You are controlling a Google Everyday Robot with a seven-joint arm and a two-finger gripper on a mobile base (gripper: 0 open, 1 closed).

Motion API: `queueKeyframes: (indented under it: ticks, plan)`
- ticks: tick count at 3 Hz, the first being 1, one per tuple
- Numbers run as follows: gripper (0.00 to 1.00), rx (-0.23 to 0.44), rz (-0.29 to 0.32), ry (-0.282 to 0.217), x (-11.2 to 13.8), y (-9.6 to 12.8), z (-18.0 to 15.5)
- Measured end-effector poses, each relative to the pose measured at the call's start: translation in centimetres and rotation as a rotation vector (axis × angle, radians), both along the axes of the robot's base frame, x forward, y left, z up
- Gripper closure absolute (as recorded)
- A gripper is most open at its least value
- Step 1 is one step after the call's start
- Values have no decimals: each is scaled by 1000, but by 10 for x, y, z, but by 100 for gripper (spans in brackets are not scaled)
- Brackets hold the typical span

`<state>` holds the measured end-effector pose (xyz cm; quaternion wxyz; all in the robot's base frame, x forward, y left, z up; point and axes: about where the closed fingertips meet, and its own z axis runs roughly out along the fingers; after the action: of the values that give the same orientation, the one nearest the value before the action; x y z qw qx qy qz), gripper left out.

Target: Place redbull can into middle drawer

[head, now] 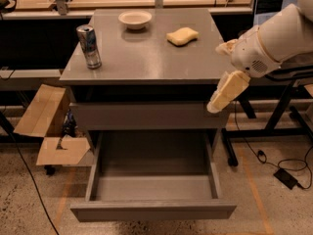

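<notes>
The redbull can (89, 46) stands upright on the left front part of the grey cabinet top (146, 58). The middle drawer (151, 186) is pulled out wide below the upper grey front (142, 115); its flat grey inside holds nothing. My gripper (220, 99) hangs from the white arm at the cabinet's right front corner, pointing down and left, higher than the cabinet top. It is far to the right of the can and holds nothing that I can see.
A cream bowl (135, 18) and a yellow sponge (182, 35) lie at the back of the top. An open cardboard box (49, 126) stands on the floor to the left. Black table legs (274, 116) and a cable with adapter (286, 177) are to the right.
</notes>
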<state>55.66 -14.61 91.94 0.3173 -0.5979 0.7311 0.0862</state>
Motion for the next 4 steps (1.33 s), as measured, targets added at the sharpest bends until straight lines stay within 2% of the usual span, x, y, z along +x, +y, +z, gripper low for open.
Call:
queueKeyframes:
  ticks: [1,2,3,4]
  plan:
    - [0,72,15,-66,32,19,10]
    - [0,140,43,-113,79,47,22]
    - [0,199,85,-72,131,98,8]
    - [0,223,111,-28,154,133,-9]
